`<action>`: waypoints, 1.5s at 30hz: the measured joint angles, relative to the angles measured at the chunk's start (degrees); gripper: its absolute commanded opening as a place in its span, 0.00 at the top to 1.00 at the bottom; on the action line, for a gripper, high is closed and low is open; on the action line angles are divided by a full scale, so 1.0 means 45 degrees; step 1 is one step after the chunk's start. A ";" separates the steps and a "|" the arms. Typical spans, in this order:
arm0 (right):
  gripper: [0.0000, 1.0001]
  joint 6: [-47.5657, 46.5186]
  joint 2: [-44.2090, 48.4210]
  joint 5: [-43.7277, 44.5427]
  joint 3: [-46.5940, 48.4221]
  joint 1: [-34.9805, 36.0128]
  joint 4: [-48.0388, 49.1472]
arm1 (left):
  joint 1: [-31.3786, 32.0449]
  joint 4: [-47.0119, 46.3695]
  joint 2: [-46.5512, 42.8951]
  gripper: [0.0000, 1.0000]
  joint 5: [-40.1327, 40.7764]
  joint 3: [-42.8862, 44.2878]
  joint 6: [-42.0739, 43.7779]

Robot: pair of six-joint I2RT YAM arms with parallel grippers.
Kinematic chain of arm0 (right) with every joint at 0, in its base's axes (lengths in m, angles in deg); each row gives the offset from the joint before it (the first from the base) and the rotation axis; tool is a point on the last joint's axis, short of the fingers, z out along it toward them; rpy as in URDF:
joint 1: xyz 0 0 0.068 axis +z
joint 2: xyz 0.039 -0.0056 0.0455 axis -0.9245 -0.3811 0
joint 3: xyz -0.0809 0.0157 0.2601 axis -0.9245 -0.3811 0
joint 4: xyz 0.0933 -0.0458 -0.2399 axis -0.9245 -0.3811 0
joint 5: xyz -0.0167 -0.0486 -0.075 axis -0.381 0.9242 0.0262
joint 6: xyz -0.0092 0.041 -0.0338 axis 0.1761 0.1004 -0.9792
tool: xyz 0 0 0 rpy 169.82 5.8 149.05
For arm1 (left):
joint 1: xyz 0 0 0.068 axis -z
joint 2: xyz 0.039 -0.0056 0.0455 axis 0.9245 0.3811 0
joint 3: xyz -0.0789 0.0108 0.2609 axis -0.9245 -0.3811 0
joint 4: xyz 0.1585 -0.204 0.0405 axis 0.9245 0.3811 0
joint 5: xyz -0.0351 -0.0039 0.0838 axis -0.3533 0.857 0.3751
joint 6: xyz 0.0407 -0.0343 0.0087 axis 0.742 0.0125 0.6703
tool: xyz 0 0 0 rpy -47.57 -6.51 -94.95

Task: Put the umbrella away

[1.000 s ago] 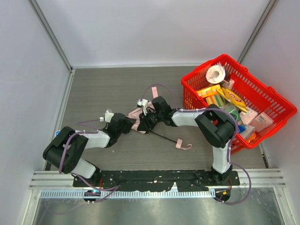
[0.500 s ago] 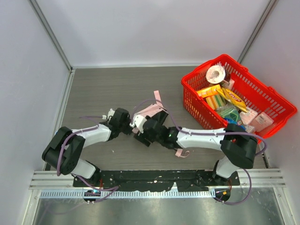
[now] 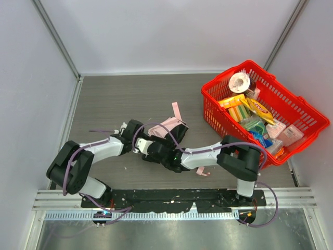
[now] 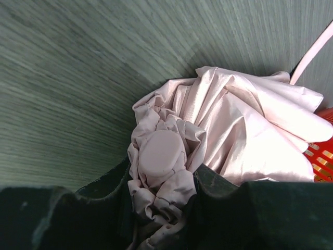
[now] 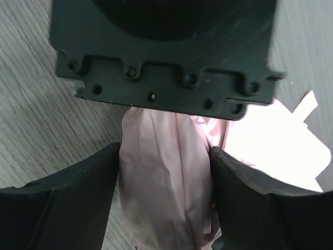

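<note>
Closest to me, the right pincer has just spread its jaws wide. A moment ago they were much closer together. Now they stand one on each side of the pink umbrella and do not seem to squeeze it, so I think it has let go. It has stayed at about the same height and place. Just past it, the left pincer is pinched tight on the umbrella, right at the bunched tip with the round cap. The rest of the cloth puffs out beyond that pincer and lies on the table. Far off on the right pincer's side sits the red basket, full of things. So only one pincer holds the umbrella now. I think the right one must grab it again before it can be tidied away.
</note>
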 measured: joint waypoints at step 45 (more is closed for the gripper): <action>0.99 0.7766 -0.3361 -1.6252 0.0053 -0.6815 0.6173 | 0.0160 -0.5707 -0.0748 0.79 0.2973 -0.2633 0.0709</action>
